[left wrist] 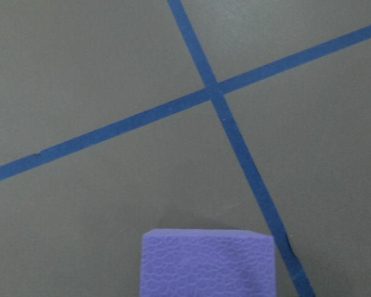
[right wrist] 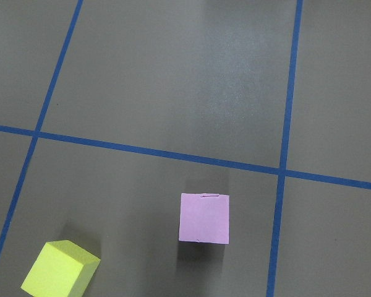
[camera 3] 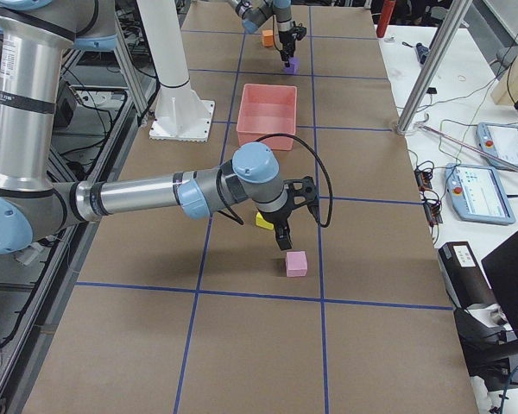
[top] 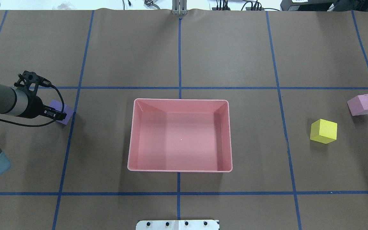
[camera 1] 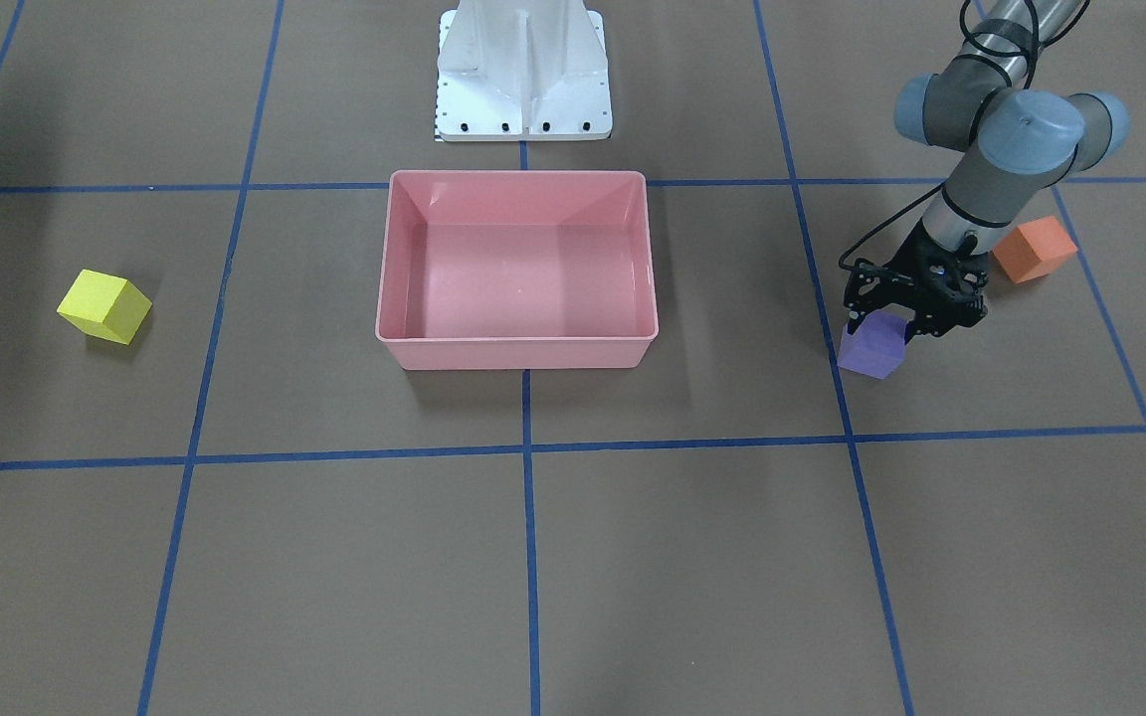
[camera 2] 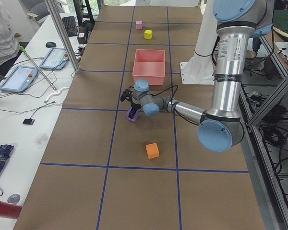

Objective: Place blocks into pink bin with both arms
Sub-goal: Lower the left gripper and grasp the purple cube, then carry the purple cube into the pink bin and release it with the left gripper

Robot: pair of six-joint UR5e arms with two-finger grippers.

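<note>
The pink bin stands mid-table with nothing in it. My left gripper is down on the purple block, with its fingers closing on the block's sides. The block rests on or just above the table and fills the bottom of the left wrist view. The orange block lies just behind that arm. The yellow block and the light pink block lie on the other side. My right gripper hovers above them; it is open.
The white base pedestal stands behind the bin. Blue tape lines grid the brown table. Operator desks with tablets run along the far edge, and a metal post stands there.
</note>
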